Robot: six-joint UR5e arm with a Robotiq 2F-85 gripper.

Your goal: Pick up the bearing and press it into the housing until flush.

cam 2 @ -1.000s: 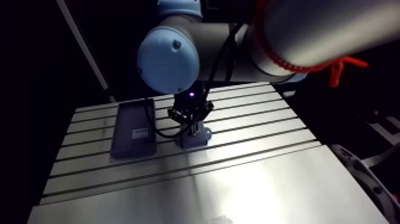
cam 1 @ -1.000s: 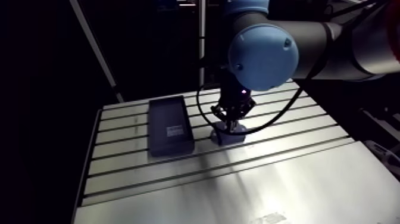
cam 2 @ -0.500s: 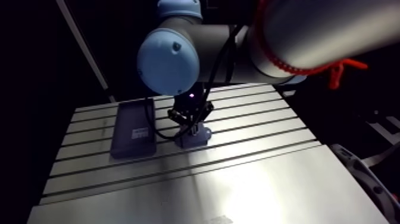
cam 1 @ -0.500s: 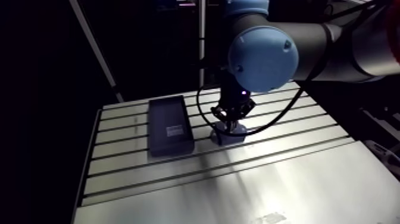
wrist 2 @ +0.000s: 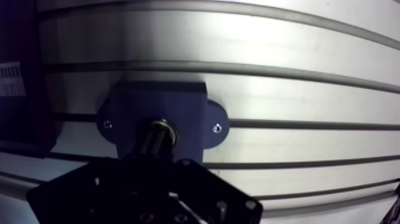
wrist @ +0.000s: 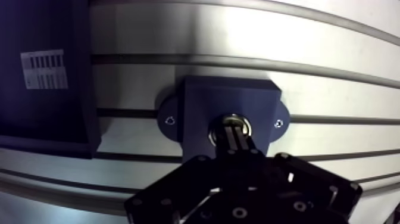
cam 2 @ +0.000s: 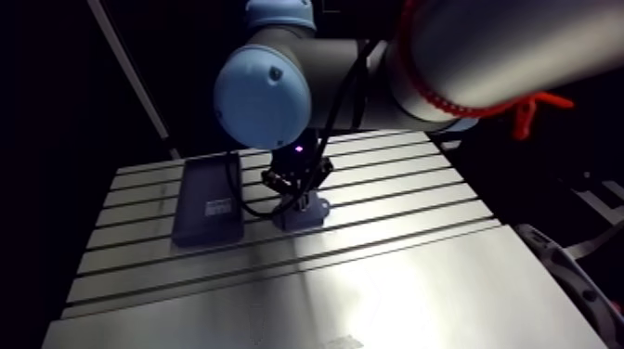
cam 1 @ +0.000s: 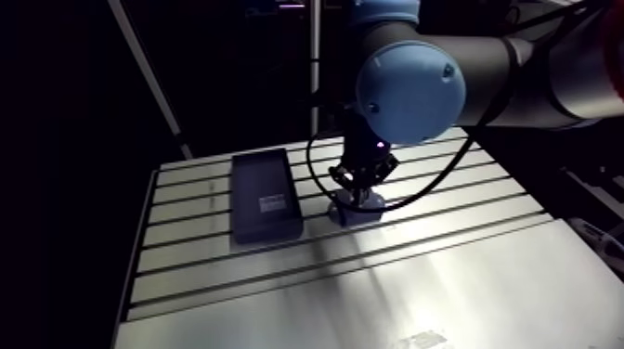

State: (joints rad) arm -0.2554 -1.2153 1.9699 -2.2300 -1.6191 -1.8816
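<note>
**Claw:** My gripper (wrist: 234,127) stands straight down over the housing (wrist: 202,98). My 2 fingers (wrist: 228,138) are drawn together with only a thin line between them, and nothing is clamped in that line. Their tips rest on the bearing (wrist: 232,118).

**Bearing:** It is seated in the round bore at the middle of the housing. Its bright metal ring shows around my fingertips. Whether it sits flush with the housing face, I cannot tell.

**Housing:** It is a dark blue block with 2 rounded ears, and there is 1 screw (wrist: 170,120) in each. It lies flat on the slotted table (wrist: 321,65), across 1 of the grooves.

**Other items:** A flat black case (wrist: 36,113) with a white label (wrist: 41,69) lies on the table just beside the housing, not touching it.
</note>
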